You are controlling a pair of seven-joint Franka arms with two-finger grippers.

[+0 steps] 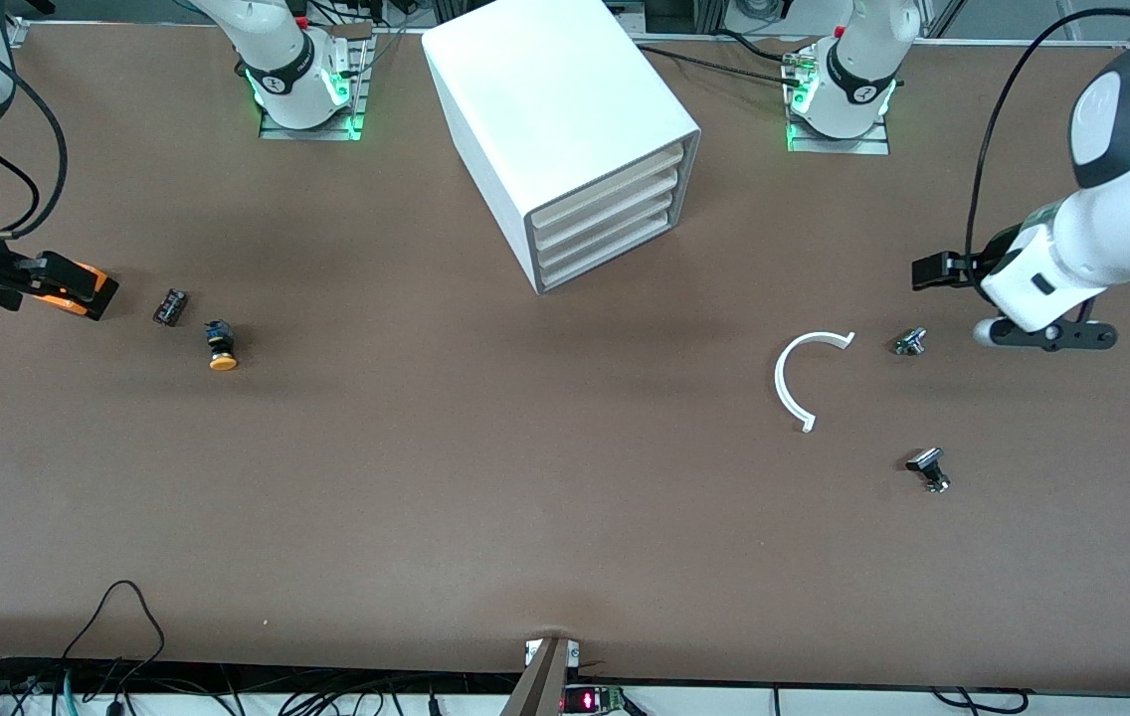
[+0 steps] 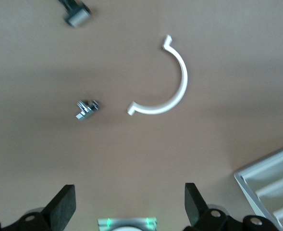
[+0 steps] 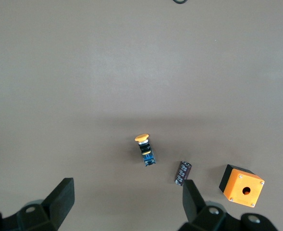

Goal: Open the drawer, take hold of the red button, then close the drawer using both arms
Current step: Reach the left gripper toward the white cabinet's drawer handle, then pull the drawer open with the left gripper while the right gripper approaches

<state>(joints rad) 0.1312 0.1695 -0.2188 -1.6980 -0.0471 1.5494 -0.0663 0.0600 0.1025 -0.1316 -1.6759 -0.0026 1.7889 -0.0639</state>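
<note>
Right gripper (image 3: 127,192): over worktop (image 1: 525,477) edge at right arm's end, fingers released, empty. Orange box (image 1: 78,288), black component (image 1: 170,307), yellow-capped button (image 1: 221,348): nearby. Cabinet (image 1: 555,89): middle of the bases' edge; drawer (image 1: 607,207) shut, second from top. White arc (image 1: 789,383), two metal fittings (image 1: 910,342): toward left arm's end. Left gripper (image 2: 129,195): above them, fingers released.

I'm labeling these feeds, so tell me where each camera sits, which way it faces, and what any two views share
Front view: high across the table, facing both arm bases and the closed cabinet.
Left wrist view: on the left arm, looking down past the open left gripper at the white arc, which the front view shares.
Right wrist view: on the right arm, looking down past the open right gripper at the orange box.
</note>
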